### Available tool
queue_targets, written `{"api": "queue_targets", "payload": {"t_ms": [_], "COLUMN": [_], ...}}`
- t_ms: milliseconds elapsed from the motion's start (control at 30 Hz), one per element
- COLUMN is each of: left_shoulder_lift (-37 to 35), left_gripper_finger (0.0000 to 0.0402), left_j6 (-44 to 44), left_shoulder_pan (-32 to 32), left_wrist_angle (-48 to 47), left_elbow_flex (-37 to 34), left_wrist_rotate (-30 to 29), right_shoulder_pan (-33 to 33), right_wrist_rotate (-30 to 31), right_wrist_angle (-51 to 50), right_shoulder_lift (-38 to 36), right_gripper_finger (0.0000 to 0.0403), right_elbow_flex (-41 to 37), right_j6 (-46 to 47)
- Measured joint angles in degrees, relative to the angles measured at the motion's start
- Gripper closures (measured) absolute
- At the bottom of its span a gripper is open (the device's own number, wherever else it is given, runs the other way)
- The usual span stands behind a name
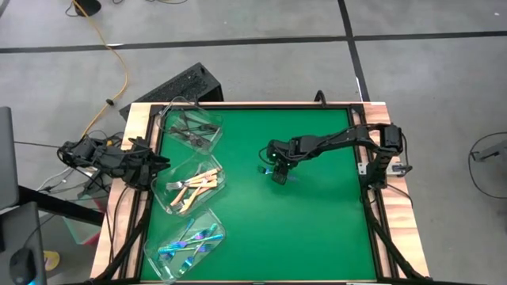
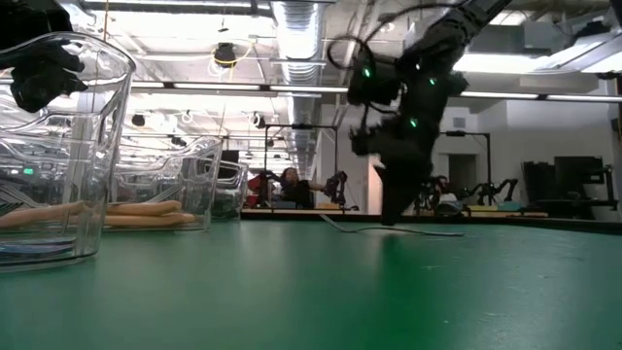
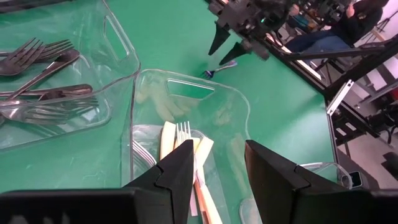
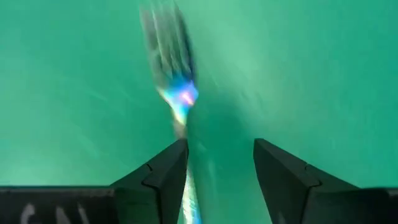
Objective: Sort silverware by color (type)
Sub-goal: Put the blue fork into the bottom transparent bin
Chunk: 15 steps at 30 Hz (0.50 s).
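Right tool (image 4: pixel 217 180) is spread over the iridescent fork (image 4: pixel 177 93), the only one loose mid-counter (image 1: pixel 317 229). I'd centre on the handle before pinching. Left tool (image 3: pixel 217 180) waits, spread, above the tan-handled tub (image 1: pixel 218 186).

We see the table evenly and brightly lit from above, the green mat (image 1: pixel 317 198) showing only a soft shadow right under the right gripper (image 1: pixel 279 171). In the low view, ceiling strip lights (image 2: pixel 301 29) glare white and the gripper stands as a dark silhouette against them; the nearest clear tub (image 2: pixel 58 146) is blurred and catches bright reflections. In the right wrist view, the iridescent fork (image 4: pixel 177 93) just ahead of the fingers (image 4: pixel 165 168) is smeared and out of focus, one rainbow glint on it.
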Motion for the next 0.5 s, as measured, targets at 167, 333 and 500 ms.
{"api": "queue_targets", "payload": {"t_ms": [167, 333, 500], "left_shoulder_lift": [0.0, 0.0, 0.0], "left_gripper_finger": [0.0274, 0.0274, 0.0274], "left_j6": [0.03, 0.01, 0.05], "left_shoulder_pan": [-0.02, 0.0, -0.01], "left_wrist_angle": [0.0, 0.0, 0.0], "left_elbow_flex": [0.0, 0.0, 0.0], "left_wrist_rotate": [0.02, 0.0, 0.02], "right_shoulder_pan": [1.18, 3.08, 3.03], "right_wrist_rotate": [-2.33, -1.01, -0.06], "right_wrist_angle": [0.48, -0.01, -2.42], "right_shoulder_lift": [0.67, 3.62, 6.64], "right_gripper_finger": [0.0196, 0.0198, 0.0197], "right_elbow_flex": [3.74, 4.57, 4.99], "right_j6": [-4.23, -5.2, -4.71]}}
